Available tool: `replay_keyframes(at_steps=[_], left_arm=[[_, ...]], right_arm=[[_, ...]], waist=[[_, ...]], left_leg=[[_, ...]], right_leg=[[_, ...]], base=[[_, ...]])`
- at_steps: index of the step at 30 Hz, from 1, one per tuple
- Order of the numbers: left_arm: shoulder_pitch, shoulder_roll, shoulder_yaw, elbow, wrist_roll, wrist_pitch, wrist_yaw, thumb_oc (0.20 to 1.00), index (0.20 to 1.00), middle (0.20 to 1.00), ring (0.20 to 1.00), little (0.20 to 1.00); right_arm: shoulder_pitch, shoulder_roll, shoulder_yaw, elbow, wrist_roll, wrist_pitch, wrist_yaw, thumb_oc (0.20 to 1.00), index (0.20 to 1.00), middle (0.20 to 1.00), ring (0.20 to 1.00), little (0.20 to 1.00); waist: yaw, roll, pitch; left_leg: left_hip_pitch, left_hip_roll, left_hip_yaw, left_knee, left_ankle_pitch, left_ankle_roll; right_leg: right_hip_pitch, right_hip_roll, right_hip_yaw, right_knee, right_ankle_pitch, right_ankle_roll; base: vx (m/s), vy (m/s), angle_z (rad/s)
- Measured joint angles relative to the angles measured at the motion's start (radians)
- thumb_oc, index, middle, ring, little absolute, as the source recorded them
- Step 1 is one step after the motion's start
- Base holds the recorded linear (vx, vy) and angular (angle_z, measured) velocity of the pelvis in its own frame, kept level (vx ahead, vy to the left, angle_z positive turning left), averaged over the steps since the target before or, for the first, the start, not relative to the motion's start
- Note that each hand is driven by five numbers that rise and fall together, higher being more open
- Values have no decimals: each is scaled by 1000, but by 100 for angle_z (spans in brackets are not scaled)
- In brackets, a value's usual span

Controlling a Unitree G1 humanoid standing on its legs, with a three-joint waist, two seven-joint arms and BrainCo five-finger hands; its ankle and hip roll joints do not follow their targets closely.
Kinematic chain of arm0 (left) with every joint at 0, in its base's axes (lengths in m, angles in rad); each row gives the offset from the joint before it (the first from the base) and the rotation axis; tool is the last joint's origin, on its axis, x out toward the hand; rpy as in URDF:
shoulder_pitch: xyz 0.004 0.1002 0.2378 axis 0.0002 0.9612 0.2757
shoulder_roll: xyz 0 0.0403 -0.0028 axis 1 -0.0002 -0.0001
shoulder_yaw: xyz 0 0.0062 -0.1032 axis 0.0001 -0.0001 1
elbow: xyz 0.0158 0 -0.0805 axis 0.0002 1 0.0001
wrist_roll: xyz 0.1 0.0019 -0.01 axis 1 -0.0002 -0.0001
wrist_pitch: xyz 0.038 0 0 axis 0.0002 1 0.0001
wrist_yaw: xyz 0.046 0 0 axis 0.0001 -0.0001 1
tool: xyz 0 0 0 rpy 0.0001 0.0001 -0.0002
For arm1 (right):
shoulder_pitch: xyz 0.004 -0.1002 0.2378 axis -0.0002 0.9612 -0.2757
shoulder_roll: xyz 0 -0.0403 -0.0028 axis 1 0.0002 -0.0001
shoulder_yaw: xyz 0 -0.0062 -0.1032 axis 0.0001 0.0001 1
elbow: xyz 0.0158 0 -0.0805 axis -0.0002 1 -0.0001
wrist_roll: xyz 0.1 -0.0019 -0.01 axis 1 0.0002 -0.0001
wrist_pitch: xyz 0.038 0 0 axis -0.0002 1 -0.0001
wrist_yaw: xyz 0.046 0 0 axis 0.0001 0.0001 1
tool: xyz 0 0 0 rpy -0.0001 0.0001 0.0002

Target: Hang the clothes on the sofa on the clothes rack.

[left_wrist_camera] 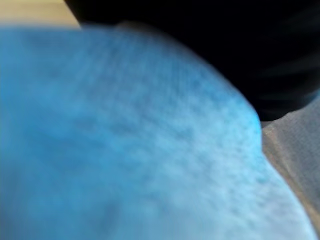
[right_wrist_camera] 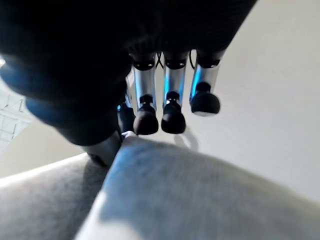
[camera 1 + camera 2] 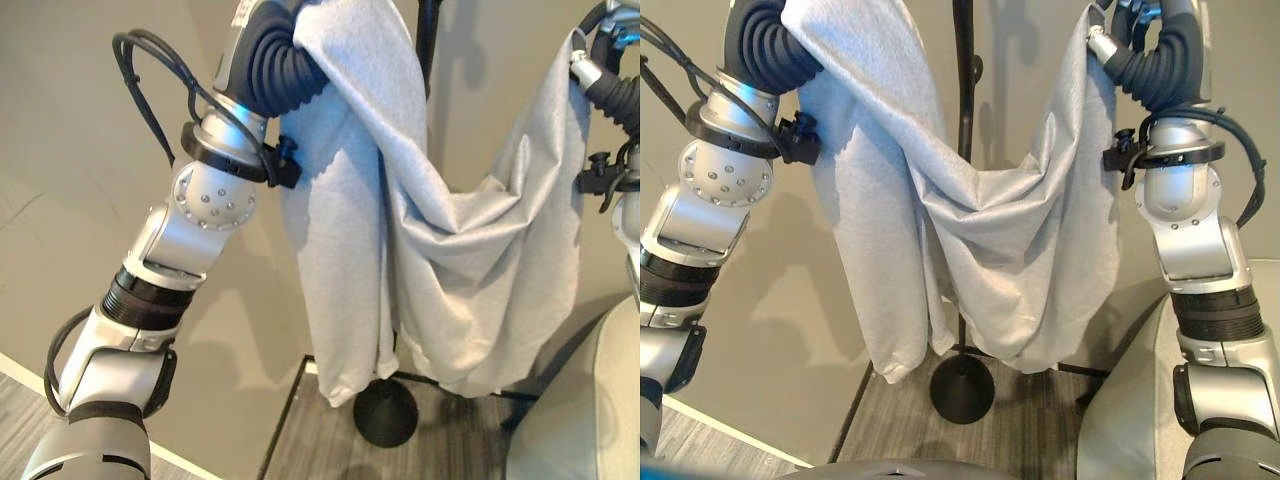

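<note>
Grey sweatshirt (image 3: 970, 230) slung between raised hands before black rack pole (image 3: 963, 90); beige wall (image 3: 890, 400), grey plank floor (image 3: 1040, 420). Right hand (image 2: 170, 100) fingers curled onto cloth; left hand's grip indiscernible.

A home-like living room is suggested by a plain beige wall (image 3: 80, 200); grey wood-look flooring (image 3: 1040, 420) is seen; a black clothes rack (image 3: 962, 385) and a grey sofa (image 3: 590, 410) are placed there.

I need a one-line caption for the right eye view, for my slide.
Both arms hold a light grey fabric garment up in front of a black metal clothes rack.
</note>
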Motion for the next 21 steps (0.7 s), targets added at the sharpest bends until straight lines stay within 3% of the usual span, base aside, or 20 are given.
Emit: replay_keyframes(at_steps=[9,13,16,21], left_arm=[[-181,51,-116,168,27,7,33,200,200,200,200,200],[-246,81,-167,270,29,12,47,200,200,200,200,200],[-319,110,-247,396,29,23,63,200,200,200,200,200],[-488,119,-424,649,22,43,85,200,200,200,200,200]], right_arm=[[-220,-87,135,189,10,9,-34,200,200,200,200,200],[-340,-123,248,292,30,19,-42,200,200,200,200,200],[-490,-161,412,436,48,35,-36,200,200,200,200,200],[-708,-137,612,673,108,58,-34,200,200,200,200,200]], waist=[[-3,-4,-13],[-5,-7,-15],[-4,-12,-18],[-6,-25,-27]], left_leg=[[0,0,-1,0,0,0],[0,0,-1,0,0,0],[-1,0,-2,0,1,0],[-2,1,-3,0,1,0]], right_leg=[[0,0,0,0,0,0],[0,0,0,0,0,0],[-1,0,-1,0,0,0],[-3,0,-3,0,-1,1]], base=[[0,0,0],[0,0,0],[0,0,0],[0,0,0]])
